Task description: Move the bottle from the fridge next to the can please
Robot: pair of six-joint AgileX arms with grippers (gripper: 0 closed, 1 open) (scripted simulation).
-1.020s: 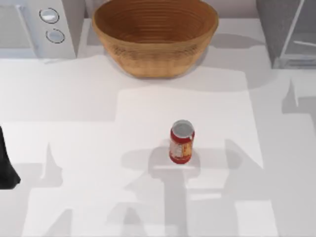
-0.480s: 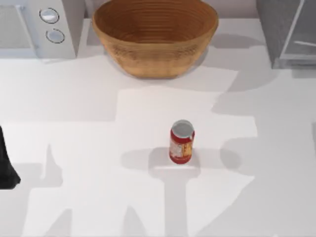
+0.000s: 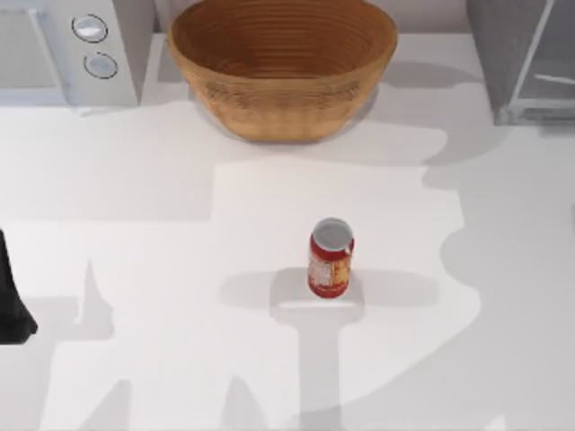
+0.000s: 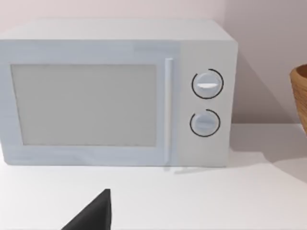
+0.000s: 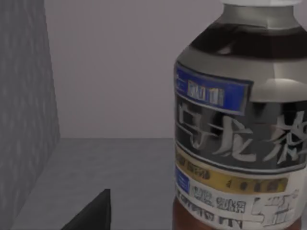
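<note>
Shadows on the table (image 3: 135,206) are shifting at the right side of the top view, the dark patch near the fridge (image 3: 503,54) spreading wider than it was a second ago; the can (image 3: 331,258), the basket (image 3: 283,67) and the microwave (image 3: 67,49) are sitting exactly as before.

Right wrist view is looking into the grey interior of the fridge; the bottle (image 5: 242,124) is standing upright on the shelf floor, label facing the camera, very close; the rear wall is lying well behind it. One dark fingertip of the right gripper (image 5: 93,213) is showing beside the bottle and apart from it; whether the jaws are spread or closed I cannot tell.

Left arm is staying parked at the left edge of the table (image 3: 11,296); its wrist view is facing the microwave, one dark fingertip (image 4: 93,213) showing; its finger state I also cannot tell.

Step in hand, as I judge it: reaching in for the grasp. Doing it well is meaning squaring the fingers either side of the bottle's body, below the shoulder, before closing; easing in slowly so the bottle is not getting nudged over against the fridge wall; then withdrawing straight out past the door before turning toward the can, which is standing mid-table, well apart from the fridge.
</note>
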